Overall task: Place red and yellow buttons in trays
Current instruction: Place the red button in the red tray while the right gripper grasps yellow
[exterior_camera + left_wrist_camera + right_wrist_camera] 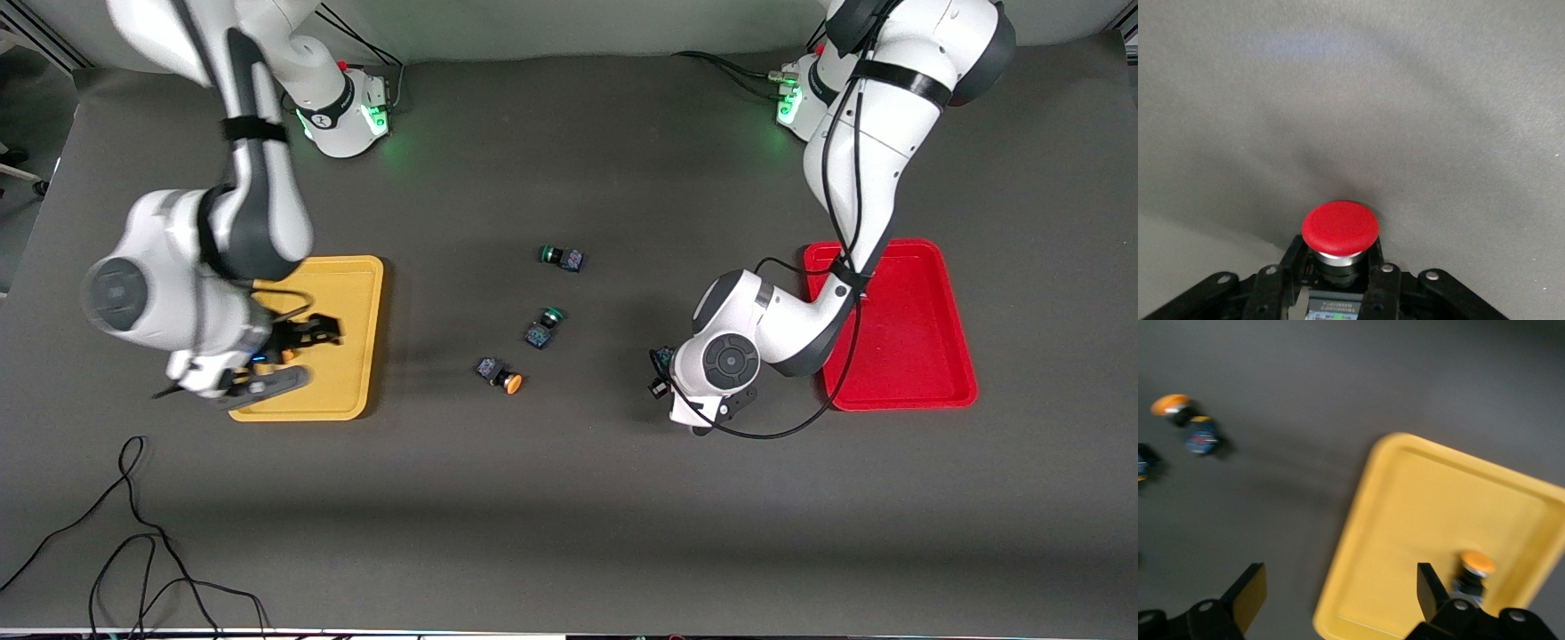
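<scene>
My left gripper (661,372) is shut on a red button (1340,229), whose red cap sticks out between the fingers. It is over bare mat beside the red tray (925,391). My right gripper (289,356) is open over the yellow tray (351,293), with nothing between its fingers (1250,592). One yellow button (1476,568) lies in the yellow tray (1418,513). Another yellow button (504,378) lies on the mat mid-table and shows in the right wrist view (1179,410). The second red button is out of view.
Two green-capped buttons (561,257) (544,325) lie mid-table, farther from the front camera than the loose yellow button. A black cable (133,533) loops on the mat near the front edge at the right arm's end.
</scene>
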Controlling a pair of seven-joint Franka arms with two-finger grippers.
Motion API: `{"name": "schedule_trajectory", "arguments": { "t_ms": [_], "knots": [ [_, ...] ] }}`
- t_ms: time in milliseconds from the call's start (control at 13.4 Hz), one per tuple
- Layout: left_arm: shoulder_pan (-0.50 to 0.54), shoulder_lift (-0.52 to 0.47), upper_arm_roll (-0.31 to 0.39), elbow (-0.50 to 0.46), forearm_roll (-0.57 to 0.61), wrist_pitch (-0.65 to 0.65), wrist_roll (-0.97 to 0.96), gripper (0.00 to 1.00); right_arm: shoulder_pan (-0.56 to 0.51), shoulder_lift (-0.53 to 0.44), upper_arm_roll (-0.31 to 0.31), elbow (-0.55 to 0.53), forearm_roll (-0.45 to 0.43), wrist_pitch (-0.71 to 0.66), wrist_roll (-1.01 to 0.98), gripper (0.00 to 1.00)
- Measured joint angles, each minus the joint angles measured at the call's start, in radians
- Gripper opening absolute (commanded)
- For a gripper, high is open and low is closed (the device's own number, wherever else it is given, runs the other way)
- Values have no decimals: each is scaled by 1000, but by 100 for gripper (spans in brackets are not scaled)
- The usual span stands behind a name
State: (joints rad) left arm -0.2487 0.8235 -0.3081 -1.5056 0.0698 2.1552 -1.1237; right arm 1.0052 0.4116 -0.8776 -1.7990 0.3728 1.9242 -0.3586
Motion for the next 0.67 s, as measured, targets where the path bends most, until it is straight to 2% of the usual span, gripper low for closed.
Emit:
{"name": "schedule_trajectory", "arguments": {
  "t_ms": [75, 224, 448, 672],
  "knots": [
    [9, -14, 3, 5, 0, -28, 25, 0, 54, 8, 3, 22, 0, 7, 6, 100],
    [78, -76, 6, 25, 0, -172, 180, 0, 122, 44, 30, 81, 0, 46, 13, 100],
    [262, -203, 14, 22, 6, -403, 488, 0, 123, 111, 124, 112, 1, 179, -32, 100],
    [442, -272, 18, -56, 69, -460, 713, 0, 115, 189, 151, 111, 69, 278, -73, 100]
  ]
}}
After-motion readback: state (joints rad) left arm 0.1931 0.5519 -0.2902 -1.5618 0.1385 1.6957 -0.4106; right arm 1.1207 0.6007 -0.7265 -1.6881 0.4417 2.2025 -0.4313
